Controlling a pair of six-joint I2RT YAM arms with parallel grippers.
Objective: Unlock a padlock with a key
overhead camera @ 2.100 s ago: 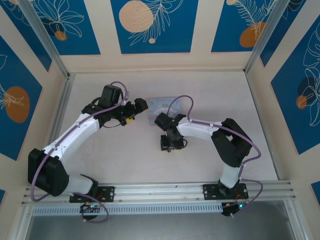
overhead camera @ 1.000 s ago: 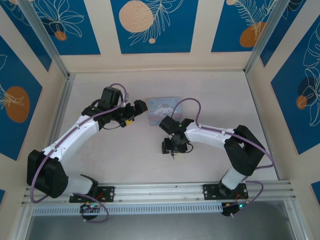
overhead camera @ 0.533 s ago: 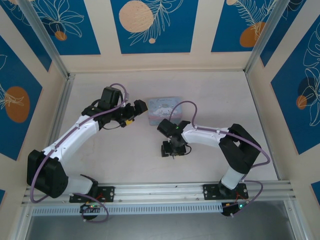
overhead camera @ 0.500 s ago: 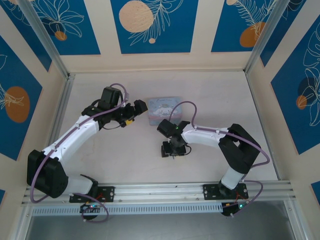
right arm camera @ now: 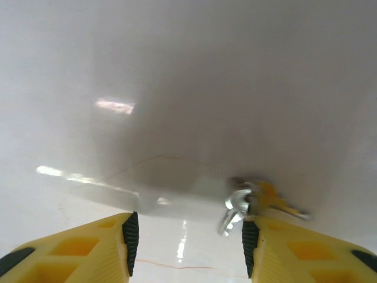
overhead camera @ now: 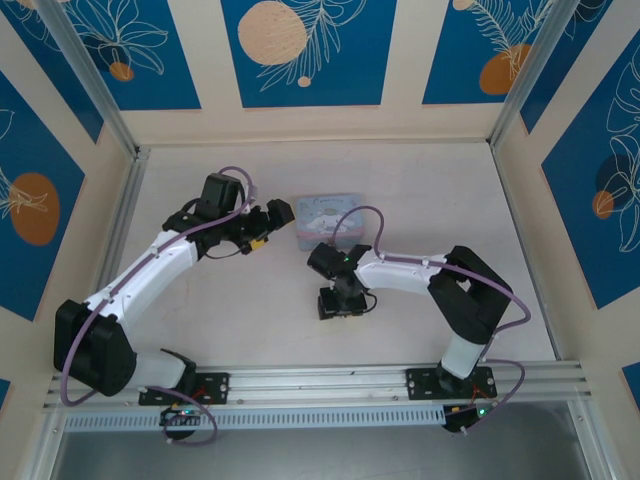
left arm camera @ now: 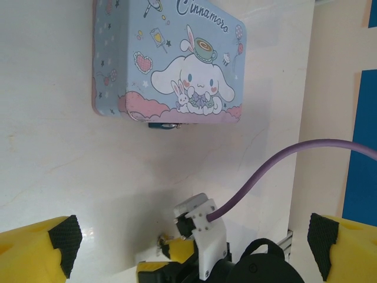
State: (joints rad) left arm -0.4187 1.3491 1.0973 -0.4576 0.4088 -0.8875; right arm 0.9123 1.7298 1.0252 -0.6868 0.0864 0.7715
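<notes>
So in the overhead view, the left gripper (overhead camera: 268, 225) hung wide open left of center, just left of the pale blue tin (overhead camera: 330, 215). The right gripper (overhead camera: 340, 303) pointed down at the table (overhead camera: 200, 330) a bit below the tin. I couldn't pick out lock or key from up there, way too small.

In the left wrist view, the tin (left arm camera: 168, 65) filled the upper middle. The padlock (left arm camera: 162, 124) was a little dark bluish nub tucked against the tin's lower edge, touching it as far as I could tell. The left gripper (left arm camera: 191, 244) had its yellow fingers (left arm camera: 35, 253) parked in the two bottom corners, nothing between them but the other arm's wrist.

The right wrist view was the good one. The key (right arm camera: 247, 203) lay flat on the glossy table right of center, a silvery bit and a brassy bit bunched together, right at the tip of the lower-right finger (right arm camera: 306, 247). The right gripper (right arm camera: 188, 236) had its jaws apart around it and wasn't clamped on anything.

My guess is it's feather-light, stiff and thin, and on that slick top it'll skate away if nudged sideways. I'd pinch the fat head end so the blade sticks out free. The lock's tiny too and probably slides, so hold it by the body.
</notes>
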